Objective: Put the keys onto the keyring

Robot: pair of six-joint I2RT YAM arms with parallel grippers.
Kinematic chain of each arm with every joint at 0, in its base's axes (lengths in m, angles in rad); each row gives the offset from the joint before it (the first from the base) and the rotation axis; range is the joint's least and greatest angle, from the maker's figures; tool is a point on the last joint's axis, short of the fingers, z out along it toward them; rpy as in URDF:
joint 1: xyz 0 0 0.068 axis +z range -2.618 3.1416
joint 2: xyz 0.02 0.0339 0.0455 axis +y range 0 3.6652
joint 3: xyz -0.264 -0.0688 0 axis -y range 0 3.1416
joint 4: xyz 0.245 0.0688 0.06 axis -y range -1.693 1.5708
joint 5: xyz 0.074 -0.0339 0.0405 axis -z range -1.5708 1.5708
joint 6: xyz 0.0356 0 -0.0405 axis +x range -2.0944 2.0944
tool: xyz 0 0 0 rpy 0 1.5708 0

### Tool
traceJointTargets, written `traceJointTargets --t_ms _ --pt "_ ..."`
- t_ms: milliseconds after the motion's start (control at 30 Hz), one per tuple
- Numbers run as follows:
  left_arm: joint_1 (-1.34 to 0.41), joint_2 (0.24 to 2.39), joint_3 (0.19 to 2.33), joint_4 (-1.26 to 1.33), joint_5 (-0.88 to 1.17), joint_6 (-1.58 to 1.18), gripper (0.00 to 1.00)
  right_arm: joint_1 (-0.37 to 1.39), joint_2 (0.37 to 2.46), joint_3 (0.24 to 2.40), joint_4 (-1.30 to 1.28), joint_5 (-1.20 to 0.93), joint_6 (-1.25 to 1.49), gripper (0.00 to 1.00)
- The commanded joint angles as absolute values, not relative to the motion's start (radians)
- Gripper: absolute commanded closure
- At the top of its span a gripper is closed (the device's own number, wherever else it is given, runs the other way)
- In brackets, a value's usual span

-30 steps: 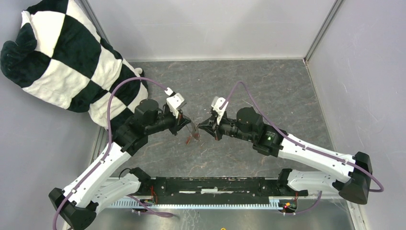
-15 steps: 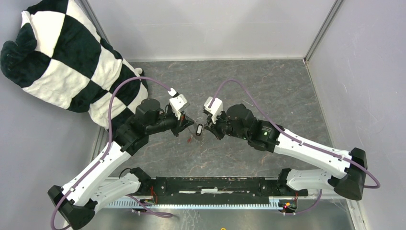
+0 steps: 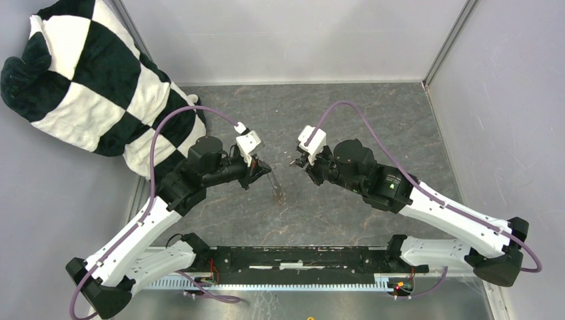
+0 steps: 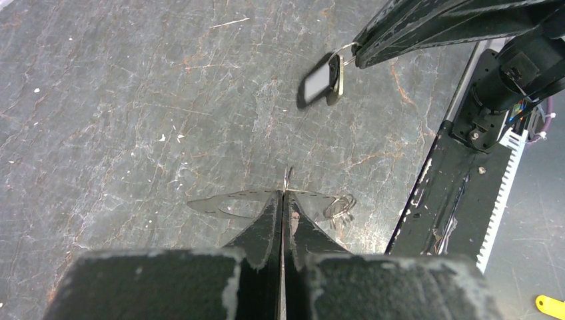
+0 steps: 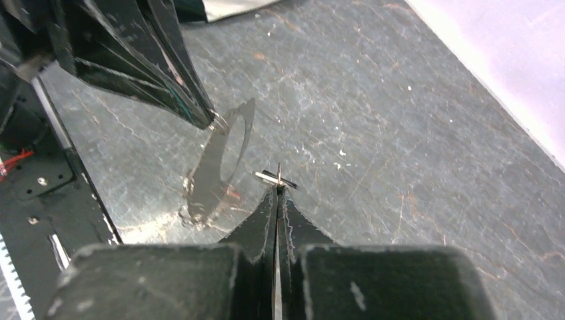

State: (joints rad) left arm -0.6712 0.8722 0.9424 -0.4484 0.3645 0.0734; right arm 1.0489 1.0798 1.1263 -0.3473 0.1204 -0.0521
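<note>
Your left gripper [image 4: 283, 198] is pinched fully closed on the keyring [image 5: 208, 163], gripping its thin rim at the upper end. The loop hangs down and away from the fingertips toward the table [image 3: 373, 127], near the middle of the floor and between the two arms. At the ring's lower end, well above the table, you can see a red tag [image 5: 230, 193]. The views do not show whether it is threaded on the loop or only lies beside it. Your right gripper [image 5: 277, 189] is also closed tight, holding the black-tag key [image 4: 321, 80] by its small metal part, and the tag dangles below the fingertips with its white label facing out. That key hangs clear of the keyring, with open table between them, and the two grippers face each other, near but apart. A checkered cloth [image 3: 86, 80] lies bunched in the far left corner, close beside the left arm.
</note>
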Motion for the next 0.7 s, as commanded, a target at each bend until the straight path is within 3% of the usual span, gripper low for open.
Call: traceJointTargets --t_ms 0,667 --pt "-0.676 0.866 0.962 -0.419 0.366 0.104 0.98 1.045 1.100 1.165 -0.402 0.137 -0.096 1.00" --pt "-0.676 0.864 0.957 -0.386 0.337 0.077 0.98 1.045 1.209 1.107 -0.178 -0.109 -0.002 1.00"
